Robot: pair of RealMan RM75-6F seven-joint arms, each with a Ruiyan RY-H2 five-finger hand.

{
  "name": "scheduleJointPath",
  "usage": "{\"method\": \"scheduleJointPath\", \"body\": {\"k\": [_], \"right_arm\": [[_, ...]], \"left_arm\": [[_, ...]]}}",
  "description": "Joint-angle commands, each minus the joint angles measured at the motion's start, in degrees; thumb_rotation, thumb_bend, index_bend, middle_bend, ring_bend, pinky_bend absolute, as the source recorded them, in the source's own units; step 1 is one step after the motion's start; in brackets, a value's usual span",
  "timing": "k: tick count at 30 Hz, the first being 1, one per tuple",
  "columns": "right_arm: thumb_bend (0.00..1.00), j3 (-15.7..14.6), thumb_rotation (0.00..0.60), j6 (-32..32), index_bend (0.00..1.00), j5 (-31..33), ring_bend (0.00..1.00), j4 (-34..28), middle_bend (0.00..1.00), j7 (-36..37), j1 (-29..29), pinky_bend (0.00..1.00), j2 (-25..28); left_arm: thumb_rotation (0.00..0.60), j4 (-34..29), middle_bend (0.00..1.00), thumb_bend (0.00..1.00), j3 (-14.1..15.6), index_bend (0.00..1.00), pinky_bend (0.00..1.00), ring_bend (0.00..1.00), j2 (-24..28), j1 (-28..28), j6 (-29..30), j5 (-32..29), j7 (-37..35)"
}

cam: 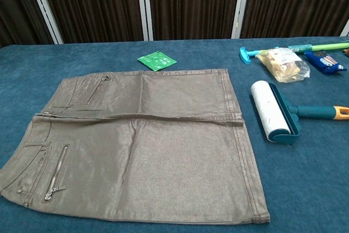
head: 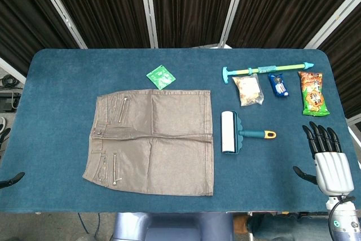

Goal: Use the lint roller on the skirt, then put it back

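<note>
Nothing looks started: the lint roller (head: 236, 133) lies untouched on the surface (head: 56, 83) just right of the flat skirt (head: 152, 142), the right hand (head: 329, 159) hovers empty with fingers spread nearby, and the left hand (head: 11, 180) barely shows, state unclear.

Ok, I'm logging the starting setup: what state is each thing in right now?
Skirt: spread flat, zips closed.
Lint roller: lying beside the skirt, untouched.
Right hand: open, holding nothing.
Left hand: only a tip shows, state unclear.
Green packet: flat above the skirt.
Snack bags: lying sealed.
</note>
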Motion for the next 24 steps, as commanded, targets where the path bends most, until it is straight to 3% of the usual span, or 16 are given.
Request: {"method": "scheduleJointPath", "body": {"k": [1, 8, 15, 18, 24], "right_arm": [[0.00, 0.12, 0.600, -0.43, 0.00, -0.13, 0.00, 0.09, 0.00, -0.14, 0.07, 0.00, -0.19], [0.00, 0.56, 0.600, -5.00, 0.00, 0.69, 0.00, 1.32, 0.00, 1.14, 2.00, 0.00, -1.02], [0.00, 2.76, 0.600, -20.85, 0.00, 5.87, 0.00, 9.39, 0.00, 0.01, 10.43, 0.00, -3.37], [0.01, 3.34, 0.600, -27.40, 0.00, 6.60, 0.00, 16.63, 0.00, 1.29, 14.54, 0.00, -7.15], [0.25, 3.20, 0.600, -34.01, 0.00, 6.54, 0.00, 27.42, 0.04, 3.74, 18.90, 0.00, -13.89]], "left_arm": [[0.600, 0.10, 0.00, 0.00, 0.04, 0.00, 0.00, 0.00, 0.02, 0.09, 0.11, -0.01, -0.11], [0.600, 0.44, 0.00, 0.00, 0.17, 0.00, 0.00, 0.00, 0.19, 0.45, 0.58, -0.04, -0.51], [0.600, 0.50, 0.00, 0.00, -0.10, 0.00, 0.00, 0.00, -0.13, 0.14, 0.04, -0.81, 0.30], [0.600, 0.33, 0.00, 0.00, -0.55, 0.00, 0.00, 0.00, -0.48, -0.08, -0.24, -1.88, 1.28], [0.600, -0.02, 0.00, 0.00, -0.93, 0.00, 0.00, 0.00, -1.05, -0.52, -1.13, -3.30, 3.14]]}}
